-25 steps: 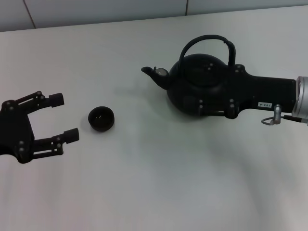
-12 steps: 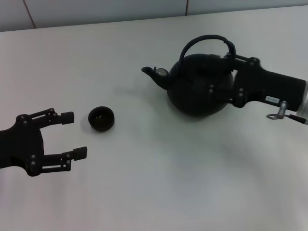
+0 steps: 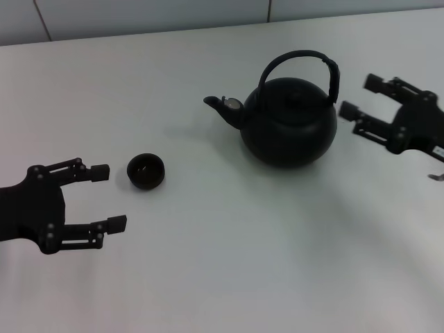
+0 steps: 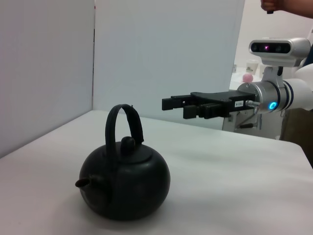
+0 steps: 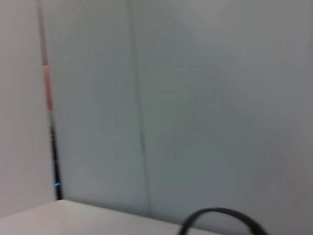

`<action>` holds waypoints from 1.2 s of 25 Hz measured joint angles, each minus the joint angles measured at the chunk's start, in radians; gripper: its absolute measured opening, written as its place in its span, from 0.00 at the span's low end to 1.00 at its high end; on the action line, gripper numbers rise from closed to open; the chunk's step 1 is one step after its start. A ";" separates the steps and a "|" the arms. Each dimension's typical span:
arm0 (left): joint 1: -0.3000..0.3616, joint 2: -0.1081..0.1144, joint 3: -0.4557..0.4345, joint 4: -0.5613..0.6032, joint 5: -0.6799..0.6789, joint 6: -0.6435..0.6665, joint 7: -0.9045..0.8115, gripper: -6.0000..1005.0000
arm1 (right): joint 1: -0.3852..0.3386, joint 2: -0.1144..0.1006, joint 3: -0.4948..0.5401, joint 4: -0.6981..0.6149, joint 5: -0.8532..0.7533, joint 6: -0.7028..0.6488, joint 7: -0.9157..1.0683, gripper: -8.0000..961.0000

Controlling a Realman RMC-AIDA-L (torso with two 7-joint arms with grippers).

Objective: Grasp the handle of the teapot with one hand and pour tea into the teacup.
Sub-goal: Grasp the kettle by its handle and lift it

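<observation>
Head view: teapot (image 3: 289,122) upright on the desk (image 3: 229,277), teacup (image 3: 146,171) well apart; right pincer (image 3: 357,98) gapes wide beside it (empty). Approach the handle (image 3: 300,57) squarely before closing.

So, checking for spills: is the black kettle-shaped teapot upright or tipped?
Upright. The matte black round teapot sits flat on the white table, lid on top, arched handle standing over it, neither gripper touching it.
</observation>
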 joint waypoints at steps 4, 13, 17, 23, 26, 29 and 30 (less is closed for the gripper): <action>-0.016 -0.006 -0.023 -0.001 0.033 -0.001 0.000 0.86 | -0.007 0.000 0.063 0.035 0.000 0.006 -0.009 0.74; -0.028 -0.010 -0.034 -0.004 0.047 -0.002 -0.002 0.86 | 0.053 0.000 0.073 0.121 0.007 0.085 -0.023 0.73; -0.030 -0.010 -0.037 -0.003 0.047 -0.002 -0.010 0.86 | 0.082 0.002 0.073 0.145 0.009 0.135 -0.032 0.72; -0.032 -0.010 -0.046 -0.004 0.047 -0.002 -0.012 0.86 | 0.144 0.000 0.072 0.195 0.018 0.210 -0.054 0.72; -0.035 -0.010 -0.046 -0.004 0.047 -0.008 -0.012 0.86 | 0.173 -0.001 0.064 0.215 0.019 0.253 -0.064 0.71; -0.035 -0.008 -0.046 -0.004 0.047 -0.019 -0.013 0.86 | 0.192 -0.002 0.063 0.230 0.019 0.286 -0.064 0.71; -0.035 -0.008 -0.046 -0.004 0.047 -0.019 -0.013 0.86 | 0.192 -0.002 0.063 0.230 0.019 0.286 -0.064 0.71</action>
